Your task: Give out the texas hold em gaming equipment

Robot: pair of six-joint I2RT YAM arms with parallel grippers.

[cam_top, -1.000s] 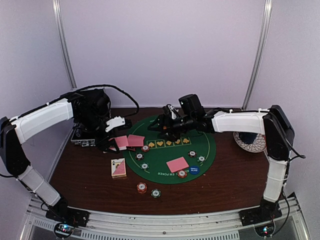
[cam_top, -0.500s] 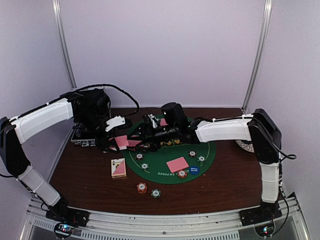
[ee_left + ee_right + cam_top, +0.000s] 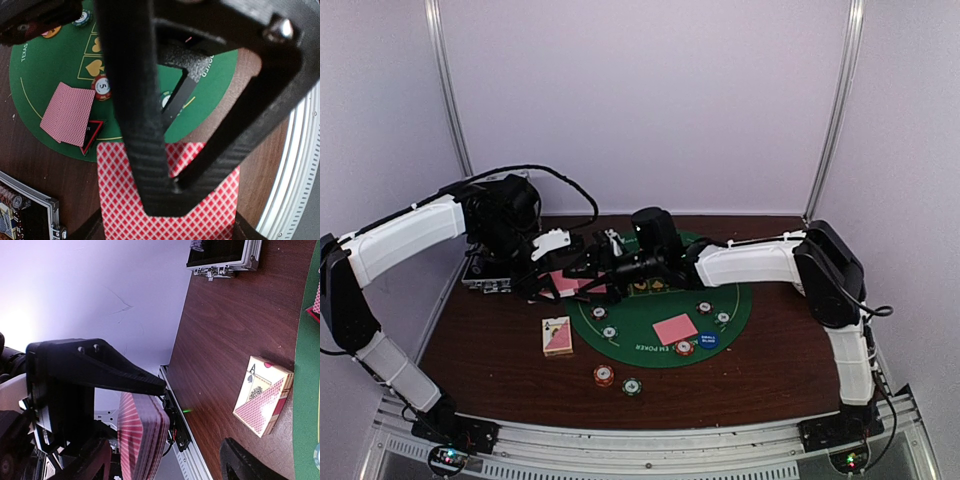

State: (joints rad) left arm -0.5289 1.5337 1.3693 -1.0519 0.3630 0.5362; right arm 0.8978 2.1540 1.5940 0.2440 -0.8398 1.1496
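While left gripper clamps one pink deck, right gripper open beside it, seven chips, right arm now farther left

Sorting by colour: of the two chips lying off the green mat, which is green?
The green chip on the right, nearer the front edge of the table; the red-white chip lies to its left.

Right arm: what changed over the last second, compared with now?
The right arm swung left across the green mat, bringing the open right claw up to the card deck. The left claw stayed shut on that deck. Nothing was taken or released. The chips, loose card and card box did not move.
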